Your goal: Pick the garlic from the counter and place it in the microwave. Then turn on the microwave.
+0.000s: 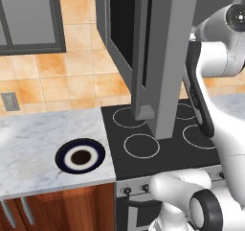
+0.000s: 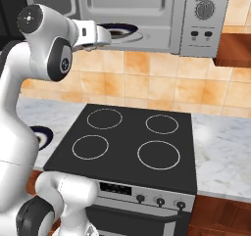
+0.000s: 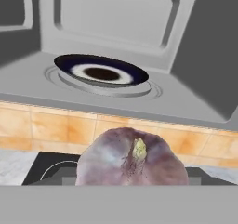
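The garlic (image 3: 132,159) sits right in front of the hand camera, a rounded purplish-white bulb with a pale stem tip, filling the space where the finger tips would rise; the jaws stand wide around it, so I judge them to be gripping the bulb rather than standing empty, though the fingers themselves are hidden behind it. It hangs in the air just outside the open microwave (image 2: 147,19), above the black stovetop (image 2: 127,142) and slightly below the level of the cavity floor. Inside, a dark-blue plate with a white ring (image 3: 101,72) rests on the turntable, and a second, similar plate (image 1: 80,157) lies on the marble counter (image 1: 33,144) beside the stove. The microwave door (image 1: 153,57) is swung out toward the base, close to the arm. To do this step well, the gripper (image 2: 105,34) should rise a little so the bulb clears the front lip, then travel straight in, keeping away from the door edge, and lower over the middle of the inner plate before letting go, so the round bulb does not roll off. The door and control panel (image 2: 203,17) come afterwards.
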Controlling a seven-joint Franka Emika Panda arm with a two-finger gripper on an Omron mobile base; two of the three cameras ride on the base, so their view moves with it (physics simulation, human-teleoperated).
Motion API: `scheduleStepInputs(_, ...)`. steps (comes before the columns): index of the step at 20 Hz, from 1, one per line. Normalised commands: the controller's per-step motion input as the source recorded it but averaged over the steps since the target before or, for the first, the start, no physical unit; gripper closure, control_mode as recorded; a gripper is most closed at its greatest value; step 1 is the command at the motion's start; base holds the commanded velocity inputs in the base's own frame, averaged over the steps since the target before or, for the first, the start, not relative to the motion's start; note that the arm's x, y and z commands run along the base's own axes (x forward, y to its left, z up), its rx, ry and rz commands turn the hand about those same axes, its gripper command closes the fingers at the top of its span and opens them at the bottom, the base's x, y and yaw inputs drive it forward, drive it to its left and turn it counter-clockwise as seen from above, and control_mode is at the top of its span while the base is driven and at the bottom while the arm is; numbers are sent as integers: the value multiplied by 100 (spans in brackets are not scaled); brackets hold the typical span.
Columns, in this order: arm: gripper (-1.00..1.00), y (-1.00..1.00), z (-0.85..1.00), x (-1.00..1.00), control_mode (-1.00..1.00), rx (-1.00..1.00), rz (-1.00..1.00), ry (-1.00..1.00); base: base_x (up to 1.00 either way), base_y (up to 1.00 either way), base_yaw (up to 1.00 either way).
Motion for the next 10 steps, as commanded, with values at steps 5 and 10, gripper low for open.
scheduleStepInputs(5, 100, 0, 11, 19, -100, -2, 0, 0, 0, 0, 0)
scheduleStepInputs(10, 100, 0, 4, 23, -100, -2, 0, 1, 0, 0, 0)
